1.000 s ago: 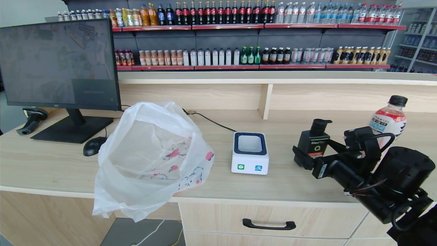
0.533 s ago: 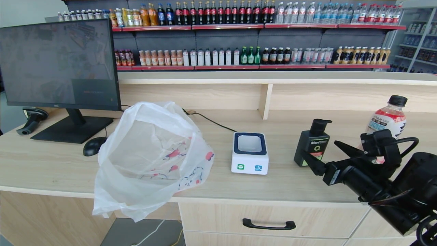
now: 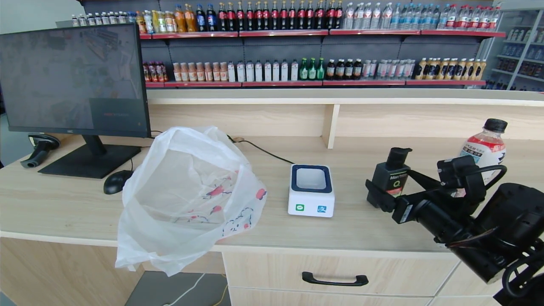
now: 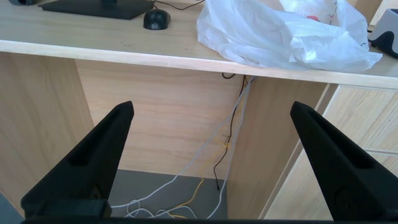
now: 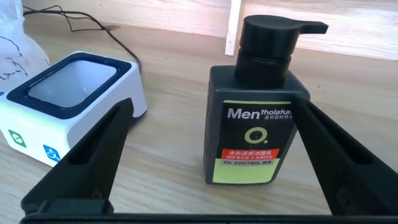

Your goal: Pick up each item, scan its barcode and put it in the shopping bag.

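Right gripper (image 5: 212,107): fingers (image 5: 87,162) spread wide, one on each side of the black pump bottle (image 5: 252,124), with a gap on both sides and nothing pinched. The bottle stands upright on the counter (image 5: 168,186) between the fingers, its spout pointing away from the scanner (image 5: 68,102). Its front label faces the wrist camera: white lettering at the top, a dark panel with a yellow-green ring mark, then a red band and fine print below.

Just outside one finger sits the white scanner. It has a navy rim around a pale window and two small square icons, green and blue, on its front face. A black cable (image 3: 263,151) runs off behind it. Bare counter lies between bottle and scanner.

Beyond the other finger stands a drink bottle (image 3: 482,148) with a black cap and a red-and-white label, its print too small to read. Past the scanner, the translucent shopping bag (image 3: 187,195), printed in red and black, gapes open and overhangs the counter edge.

Left gripper (image 4: 211,106): fingers (image 4: 87,162) spread, holding nothing, below the counter edge and facing the cabinet front (image 4: 155,106) and loose cables (image 4: 224,143).
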`<state>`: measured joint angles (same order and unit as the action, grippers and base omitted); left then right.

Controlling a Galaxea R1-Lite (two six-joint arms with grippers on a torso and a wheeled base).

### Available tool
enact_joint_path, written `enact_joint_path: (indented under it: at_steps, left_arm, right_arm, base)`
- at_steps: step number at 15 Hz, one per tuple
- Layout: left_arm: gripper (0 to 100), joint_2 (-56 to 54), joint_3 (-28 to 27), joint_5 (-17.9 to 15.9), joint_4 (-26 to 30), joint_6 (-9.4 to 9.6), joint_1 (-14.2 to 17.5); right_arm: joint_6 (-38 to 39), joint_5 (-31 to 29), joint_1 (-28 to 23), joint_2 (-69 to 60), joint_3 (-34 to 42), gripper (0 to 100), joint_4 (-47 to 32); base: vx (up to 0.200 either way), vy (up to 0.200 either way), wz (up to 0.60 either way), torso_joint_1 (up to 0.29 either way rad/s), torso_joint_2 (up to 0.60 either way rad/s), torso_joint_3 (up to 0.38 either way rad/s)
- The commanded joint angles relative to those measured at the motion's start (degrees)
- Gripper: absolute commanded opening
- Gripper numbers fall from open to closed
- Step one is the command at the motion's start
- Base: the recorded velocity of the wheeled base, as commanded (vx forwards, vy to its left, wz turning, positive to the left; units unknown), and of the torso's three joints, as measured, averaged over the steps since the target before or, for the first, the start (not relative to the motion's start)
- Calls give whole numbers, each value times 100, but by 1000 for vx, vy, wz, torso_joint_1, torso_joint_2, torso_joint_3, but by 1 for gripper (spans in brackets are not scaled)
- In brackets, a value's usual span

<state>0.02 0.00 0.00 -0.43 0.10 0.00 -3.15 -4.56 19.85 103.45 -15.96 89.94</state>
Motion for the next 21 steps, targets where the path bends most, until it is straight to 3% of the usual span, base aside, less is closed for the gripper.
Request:
enact_joint_path:
  at_steps: [1,21]
  left_arm:
    - [100,-2,0,0,-1,-1,0]
    - [100,-2,0,0,-1,-1,0]
  right_arm:
    - [-2,-1,2,96,-39,100,6]
    - [-2,-1,-192,694,-487,100,6]
  base:
    - [0,0,0,0,0,0]
    - [0,0,0,0,0,0]
